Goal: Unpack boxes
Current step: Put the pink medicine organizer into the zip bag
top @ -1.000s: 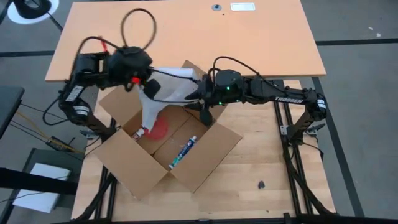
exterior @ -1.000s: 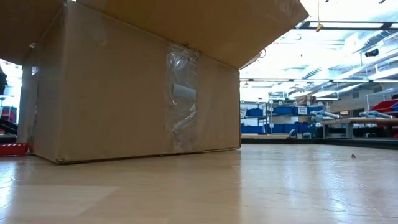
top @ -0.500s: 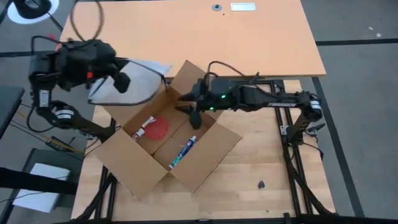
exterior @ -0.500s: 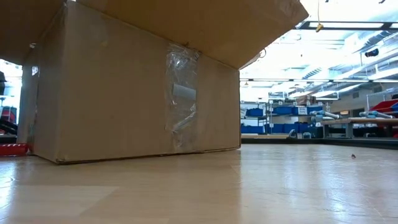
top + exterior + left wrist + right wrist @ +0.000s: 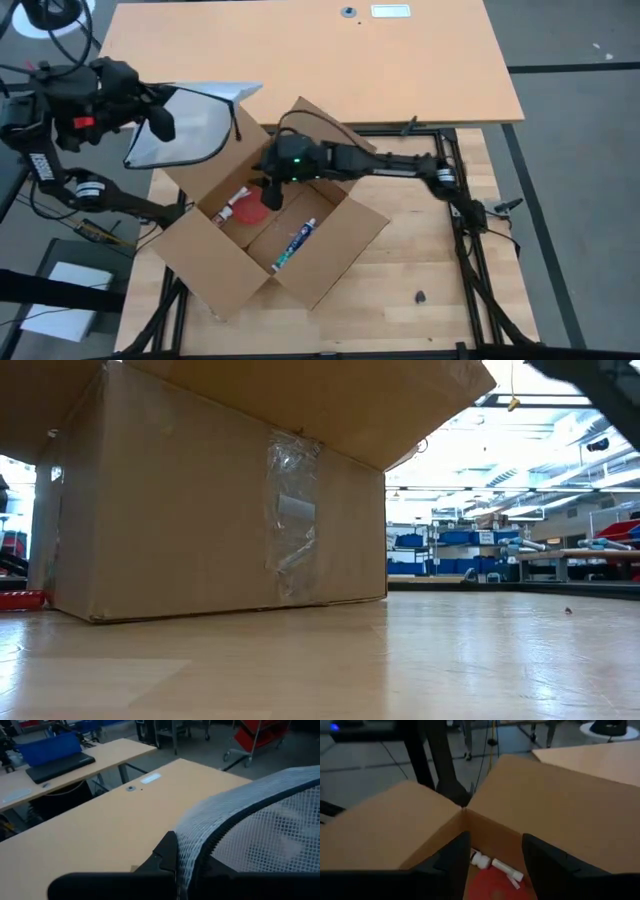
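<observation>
The brown cardboard box (image 5: 270, 225) stands open on the table with its flaps spread; the low view shows its taped side (image 5: 220, 500). On its floor lie a red disc (image 5: 252, 210), a small white tube (image 5: 496, 865) and a toothpaste tube (image 5: 296, 245). My left gripper (image 5: 158, 118) is up at the far left, shut on a white mesh bag with a black rim (image 5: 192, 135). My right gripper (image 5: 270, 192) hangs open over the box's far part, its fingers (image 5: 452, 867) apart, with nothing between them. My left gripper pinches the mesh bag at its black rim (image 5: 189, 856), at the end nearest the arm. The fingers come at it about level from the table's left. The bag stands out to the right of the fingers, lifted clear of the box and the table.
A tan tabletop (image 5: 330, 60) adjoins the far side and carries a white card (image 5: 390, 12). A small dark bit (image 5: 420, 297) lies on the near right of the wooden table. The box's spread flaps (image 5: 210, 265) take up the near left.
My left gripper has drawn the mesh bag up out of the box and carried it toward the table's far left; the bag now hangs clear of the box. My right gripper has reached toward the left and sunk over the box's opening.
</observation>
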{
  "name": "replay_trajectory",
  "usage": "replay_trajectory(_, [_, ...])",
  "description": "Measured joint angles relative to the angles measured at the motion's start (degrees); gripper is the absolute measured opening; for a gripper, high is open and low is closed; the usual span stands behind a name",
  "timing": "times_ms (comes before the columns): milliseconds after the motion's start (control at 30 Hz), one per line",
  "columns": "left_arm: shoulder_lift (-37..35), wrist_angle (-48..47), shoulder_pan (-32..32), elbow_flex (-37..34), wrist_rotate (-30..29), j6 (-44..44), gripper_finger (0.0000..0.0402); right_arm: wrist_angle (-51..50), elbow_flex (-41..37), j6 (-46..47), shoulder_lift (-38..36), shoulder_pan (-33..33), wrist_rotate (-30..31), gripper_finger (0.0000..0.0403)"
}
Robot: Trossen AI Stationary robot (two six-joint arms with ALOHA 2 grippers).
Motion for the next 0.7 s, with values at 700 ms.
replay_trajectory(700, [-0.3,-0.11,-0.02,0.0,0.15,-2.07,0.0006,-3.56,0.56,12.39,17.42,-2.36,2.32,0.0258])
